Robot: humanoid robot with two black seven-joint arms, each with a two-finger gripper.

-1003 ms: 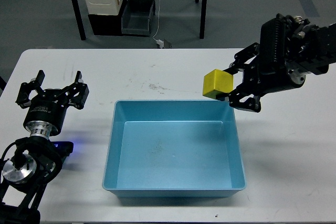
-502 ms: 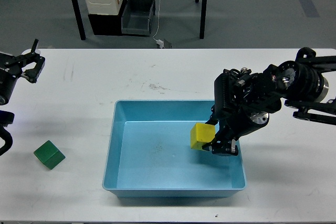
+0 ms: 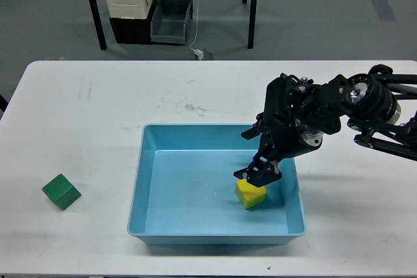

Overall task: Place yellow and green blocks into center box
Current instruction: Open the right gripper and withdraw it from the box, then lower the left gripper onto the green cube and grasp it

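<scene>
Yellow block (image 3: 251,194) down on the floor of the blue box (image 3: 156,161), toward its right side, with the right tool (image 3: 258,172) just above and possibly touching its top; fingers look parted rather than pinching, though dark-on-dark makes that hard to confirm. Best to lift straight up, clear of the right wall, without nudging the block, then turn to the green block (image 3: 61,191) lying on the white desk (image 3: 117,96) well left of the box. Left tool out of sight, so nothing to say of its fingers.
</scene>
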